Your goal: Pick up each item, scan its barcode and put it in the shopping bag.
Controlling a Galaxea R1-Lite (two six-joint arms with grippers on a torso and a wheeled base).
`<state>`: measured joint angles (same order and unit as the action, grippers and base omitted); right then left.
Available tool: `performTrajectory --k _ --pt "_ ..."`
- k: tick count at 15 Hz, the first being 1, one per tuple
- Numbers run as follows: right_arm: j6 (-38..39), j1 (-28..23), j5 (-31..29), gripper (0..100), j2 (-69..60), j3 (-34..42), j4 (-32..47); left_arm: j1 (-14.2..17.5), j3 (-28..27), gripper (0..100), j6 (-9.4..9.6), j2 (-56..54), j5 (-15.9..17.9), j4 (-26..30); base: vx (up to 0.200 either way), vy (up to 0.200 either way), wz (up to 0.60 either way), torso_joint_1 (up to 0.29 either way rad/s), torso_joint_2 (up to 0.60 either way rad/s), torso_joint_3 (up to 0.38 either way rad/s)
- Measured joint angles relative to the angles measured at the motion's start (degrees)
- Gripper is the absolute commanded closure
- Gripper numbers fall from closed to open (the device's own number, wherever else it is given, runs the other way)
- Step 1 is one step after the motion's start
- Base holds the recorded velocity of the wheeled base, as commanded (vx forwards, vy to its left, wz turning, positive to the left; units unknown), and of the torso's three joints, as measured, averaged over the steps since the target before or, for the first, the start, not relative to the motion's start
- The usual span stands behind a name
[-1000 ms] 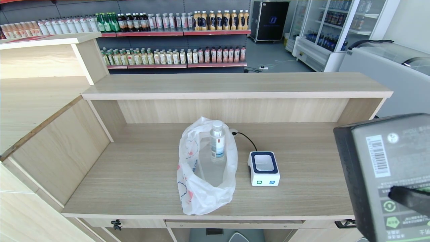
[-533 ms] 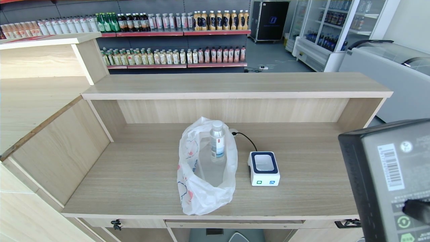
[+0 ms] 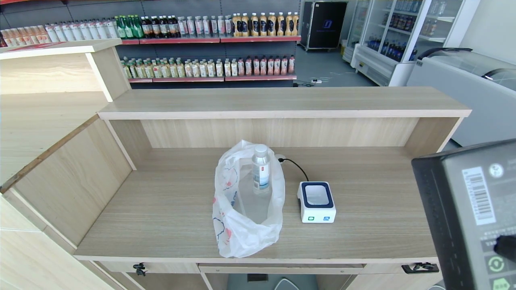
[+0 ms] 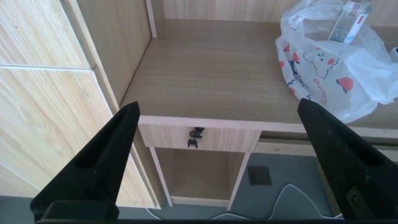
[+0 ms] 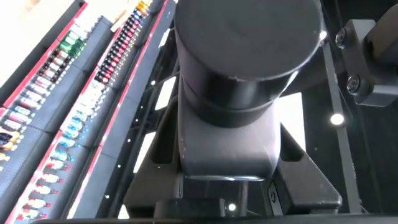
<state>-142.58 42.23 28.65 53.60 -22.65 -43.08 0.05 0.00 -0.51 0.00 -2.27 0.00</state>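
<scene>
Dark carton point(image 3: 471, 217): seen at the right edge of the head view, held up off the counter and close to the camera. Its broad face is turned toward the camera, and a white barcode label point(image 3: 478, 195) is seen on the upper part of that face. A dark fingertip point(image 3: 507, 247) is pressed against the lower part of the same face. In the right wrist view the carton's round cap point(image 5: 249, 37) is seen, and the carton is clamped in the right gripper point(image 5: 229, 180).

Scanner point(image 3: 317, 200): a white block with a dark window facing up, set on the counter well apart from the carton, toward the robot's left of it. A black cable point(image 3: 296, 166) is run from behind it toward the back wall.

Shopping bag point(image 3: 242, 225): white plastic with printed figures, set just beside the scanner with its mouth spread open. A clear bottle point(image 3: 261, 169) is stood upright inside.

Left gripper point(image 4: 217, 109): fingers spread wide with nothing between them, held back from the front edge of the wooden counter point(image 3: 161, 209), facing a small drawer lock point(image 4: 195, 137).

Shelves of bottled drinks point(image 3: 209, 66) are noted behind the counter.
</scene>
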Motion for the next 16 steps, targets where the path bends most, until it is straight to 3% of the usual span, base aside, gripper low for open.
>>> performTrajectory --k 2,4,5,9,11,12,14,16 --pt "5.7 -1.4 -0.4 100 -0.1 -0.6 -0.9 0.0 0.0 0 0.00 0.0 0.0 0.0 0.000 0.000 0.00 0.000 0.00 0.000" --pt "23.8 -6.1 -7.1 100 -0.1 -1.9 -2.2 0.0 0.0 0 0.00 0.0 0.0 0.0 0.000 0.000 0.00 0.000 0.00 0.000" --pt "34.6 -8.5 -11.8 100 -0.1 -2.3 -2.5 0.0 0.0 0 0.00 0.0 0.0 0.0 0.000 0.000 0.00 0.000 0.00 0.000" --pt "90.5 -16.7 -33.0 100 2.0 -3.1 -1.6 0.0 0.0 0 0.00 0.0 0.0 0.0 0.000 0.000 0.00 0.000 0.00 0.000" --pt "113.4 -21.7 -38.1 100 4.5 -3.0 0.5 0.0 0.0 0 0.00 0.0 0.0 0.0 0.000 0.000 0.00 0.000 0.00 0.000" --pt "120.7 -26.2 -39.6 100 6.0 -2.4 2.2 0.0 0.0 0 0.00 0.0 0.0 0.0 0.000 0.000 0.00 0.000 0.00 0.000" --pt "126.3 -35.2 -41.7 100 8.5 -1.4 8.4 0.0 0.0 0 0.02 0.0 0.0 0.0 0.000 0.000 0.00 0.000 0.00 0.000" --pt "130.8 -39.9 -42.7 100 11.4 -0.9 11.5 0.0 0.0 0 0.00 0.0 0.0 0.0 0.000 0.000 0.00 0.000 0.00 0.000"
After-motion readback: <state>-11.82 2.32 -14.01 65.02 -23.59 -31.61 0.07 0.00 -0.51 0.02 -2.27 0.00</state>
